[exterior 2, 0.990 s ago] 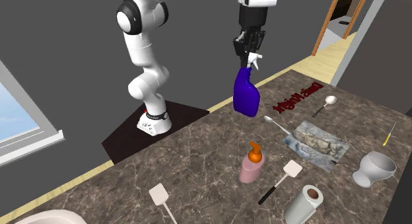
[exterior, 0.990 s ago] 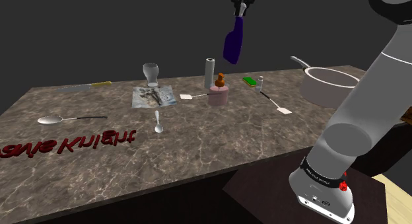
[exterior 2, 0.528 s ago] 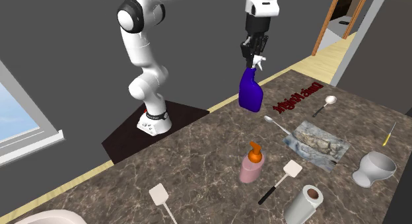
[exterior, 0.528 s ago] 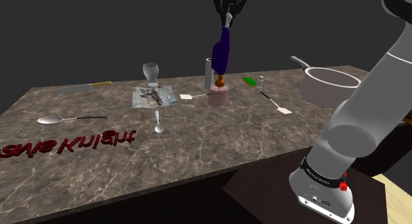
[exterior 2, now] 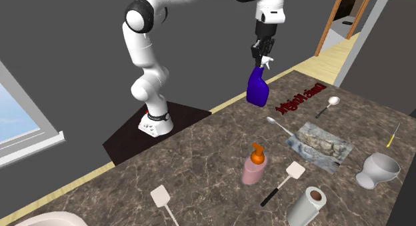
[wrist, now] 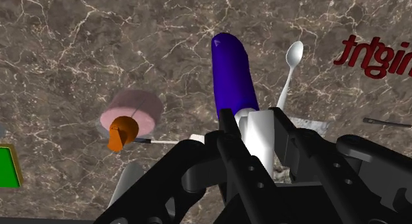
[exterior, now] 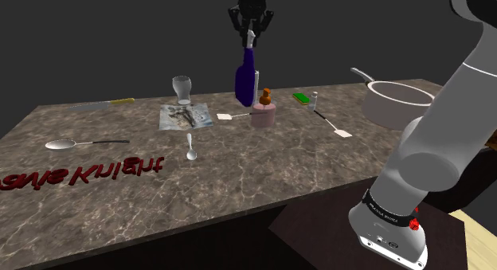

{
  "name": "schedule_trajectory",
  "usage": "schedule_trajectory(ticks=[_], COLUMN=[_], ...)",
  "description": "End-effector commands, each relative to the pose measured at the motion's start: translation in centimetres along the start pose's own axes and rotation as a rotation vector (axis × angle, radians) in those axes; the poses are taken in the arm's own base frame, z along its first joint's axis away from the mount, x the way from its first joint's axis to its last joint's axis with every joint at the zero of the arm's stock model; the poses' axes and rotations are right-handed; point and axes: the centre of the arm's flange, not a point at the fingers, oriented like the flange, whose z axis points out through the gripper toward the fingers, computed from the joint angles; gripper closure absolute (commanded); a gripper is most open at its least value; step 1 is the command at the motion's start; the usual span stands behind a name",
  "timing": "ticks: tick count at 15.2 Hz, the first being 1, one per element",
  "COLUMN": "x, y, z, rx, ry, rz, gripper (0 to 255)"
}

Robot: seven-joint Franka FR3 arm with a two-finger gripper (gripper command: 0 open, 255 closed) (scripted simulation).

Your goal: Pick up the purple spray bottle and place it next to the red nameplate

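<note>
One purple spray bottle hangs in the air, pinched by its white head in the claw, well apart from the red nameplate, which looks like the carry step, I reckon, and next it wants swinging over and lowering just beside it.

The tool holds the purple bottle (by its top) aloft.

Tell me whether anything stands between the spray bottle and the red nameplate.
Nothing visible does. The gripper holds the spray bottle in the air above the counter. Toward the nameplate lie only low things, such as a small spoon, well under the bottle.
</note>
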Motion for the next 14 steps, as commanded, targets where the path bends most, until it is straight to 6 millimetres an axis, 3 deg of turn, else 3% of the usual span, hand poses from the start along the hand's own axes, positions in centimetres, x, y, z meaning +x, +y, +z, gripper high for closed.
schedule_trajectory(ticks=[1, 14], x=[-0.7, -5.3], y=[-2.1, -17.2], z=[1.1, 7.7], rx=[0.000, 0.000], ry=[0.001, 0.001], rz=[0.002, 0.002], gripper=[255, 255])
